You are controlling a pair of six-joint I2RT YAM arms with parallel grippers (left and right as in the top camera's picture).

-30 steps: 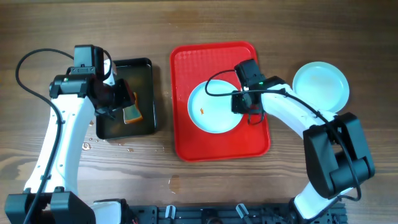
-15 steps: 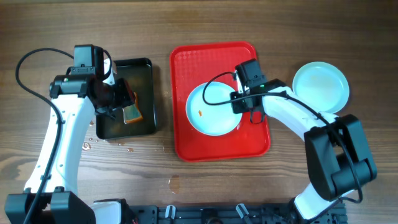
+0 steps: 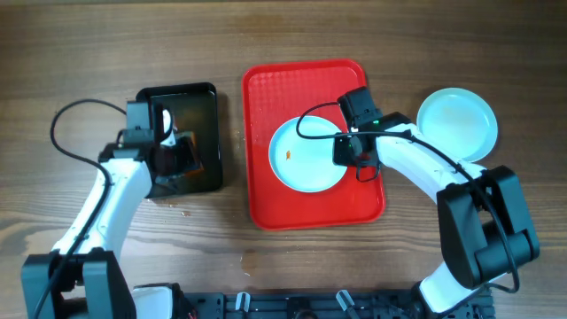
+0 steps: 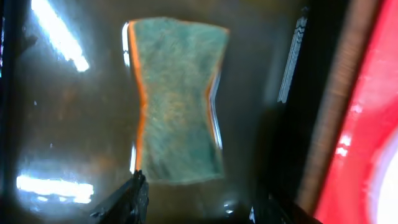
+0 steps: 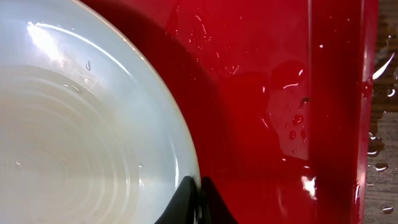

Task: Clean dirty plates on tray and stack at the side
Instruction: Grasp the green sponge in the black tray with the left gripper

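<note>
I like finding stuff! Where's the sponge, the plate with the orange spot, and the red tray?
sponge (image 4: pixel 177 99): left wrist view, middle of its green face.
plate with the orange spot (image 3: pixel 310 164): overhead view, its flat middle.
red tray (image 3: pixel 297 84): overhead view, bare floor above the plate.

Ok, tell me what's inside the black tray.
A green, orange-edged sponge lies in shallow water in the black tray. From overhead, the left pincer hides most of it.

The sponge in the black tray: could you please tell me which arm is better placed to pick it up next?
Left. The left tool, open, hangs close to the sponge; the right tool pinches the plate on the red tray.
</note>
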